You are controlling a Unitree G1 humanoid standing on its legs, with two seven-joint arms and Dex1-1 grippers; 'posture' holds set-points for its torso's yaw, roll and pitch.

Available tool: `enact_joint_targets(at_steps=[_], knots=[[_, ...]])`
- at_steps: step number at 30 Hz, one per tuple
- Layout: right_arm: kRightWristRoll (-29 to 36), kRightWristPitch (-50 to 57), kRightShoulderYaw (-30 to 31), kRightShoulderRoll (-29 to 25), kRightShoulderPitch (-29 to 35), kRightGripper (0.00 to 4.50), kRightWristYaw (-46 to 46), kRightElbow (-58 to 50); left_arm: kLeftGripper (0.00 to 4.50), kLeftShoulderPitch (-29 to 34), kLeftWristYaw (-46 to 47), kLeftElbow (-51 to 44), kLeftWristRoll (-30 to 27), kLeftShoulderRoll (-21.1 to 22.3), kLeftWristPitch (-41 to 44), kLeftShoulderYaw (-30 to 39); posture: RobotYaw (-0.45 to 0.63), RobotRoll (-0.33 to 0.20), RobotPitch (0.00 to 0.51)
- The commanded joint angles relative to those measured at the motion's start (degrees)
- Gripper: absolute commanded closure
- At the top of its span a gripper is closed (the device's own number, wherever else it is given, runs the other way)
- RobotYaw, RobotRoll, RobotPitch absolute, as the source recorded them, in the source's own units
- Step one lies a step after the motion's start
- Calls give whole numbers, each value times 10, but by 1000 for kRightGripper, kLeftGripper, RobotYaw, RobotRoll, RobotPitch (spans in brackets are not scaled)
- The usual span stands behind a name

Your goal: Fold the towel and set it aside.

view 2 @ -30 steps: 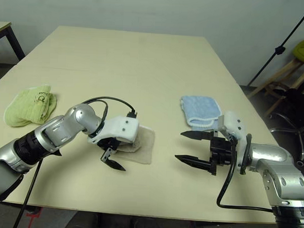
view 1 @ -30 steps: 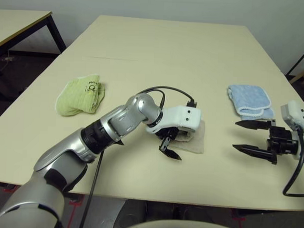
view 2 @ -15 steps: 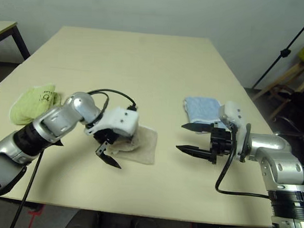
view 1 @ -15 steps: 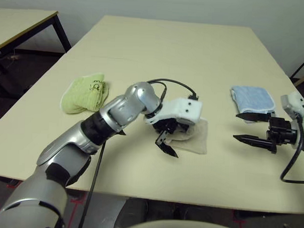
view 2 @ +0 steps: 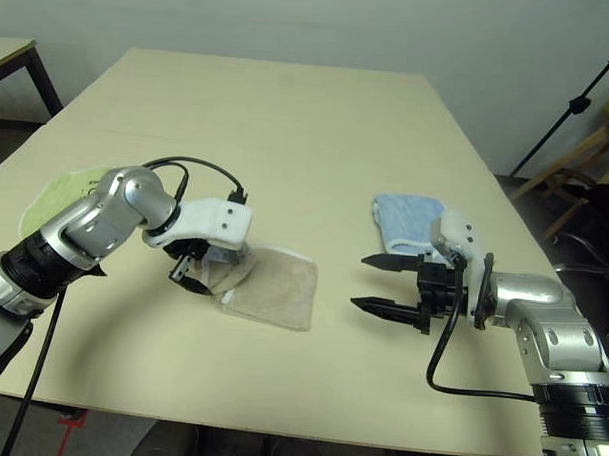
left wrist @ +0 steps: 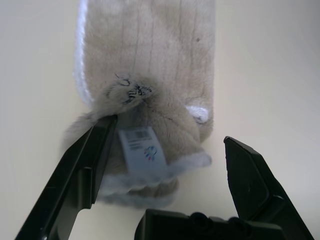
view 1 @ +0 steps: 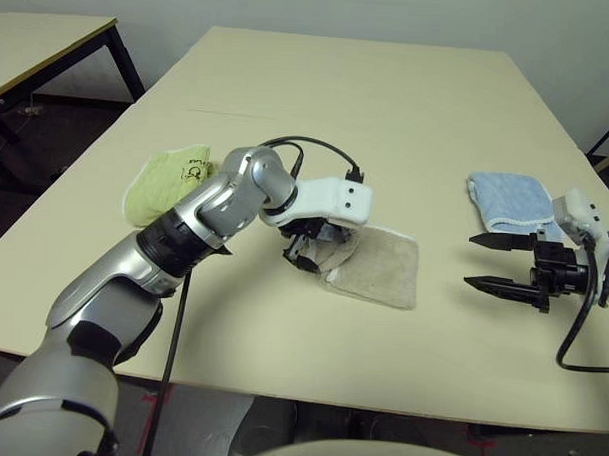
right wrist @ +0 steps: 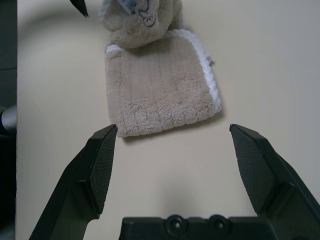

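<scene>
A: Mid-table, near the front edge, lies the towel (view 1: pixel 378 274), folded flat, w/ its left end bunched up under the left gripper (left wrist: pixel 167 150). Fingers apart, one touching the cloth.

B: Right gripper (view 1: pixel 503 263)?

A: Fingers wide apart too, hovering well to the right, holding nothing.

B: Risk?

A: Prob. that finger snags the bunched end & drags the fold open.

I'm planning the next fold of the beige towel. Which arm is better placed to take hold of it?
Probably the left. The left gripper is open right over the towel, at its bunched end by the care tag. The right gripper is also open but stands off to the towel's side, apart from it.
</scene>
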Motion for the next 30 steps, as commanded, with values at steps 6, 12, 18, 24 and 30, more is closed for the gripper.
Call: enact_joint_targets(at_steps=[6, 12, 18, 24, 30], knots=[[-3, 27, 17, 20, -47, 0, -30, -19, 22, 4, -7, -31, -33, 42, 71, 73, 118, 0, 45], [-23, 56, 62, 79, -107, 0, -92, -43, 22, 107, 28, -68, -104, 101, 180, 178, 116, 0, 48], [-25, 65, 78, 98, -121, 0, -99, -52, 22, 215, 110, -63, -153, 116, 218, 295, 139, 0, 48], [-15, 37, 37, 70, -87, 0, -74, -39, 22, 320, 335, -126, -198, 0, 400, 515, 146, 0, 58], [-17, 18, 16, 31, -65, 0, -38, -26, 22, 333, 455, -257, -266, -195, 710, 670, 174, 0, 67]])
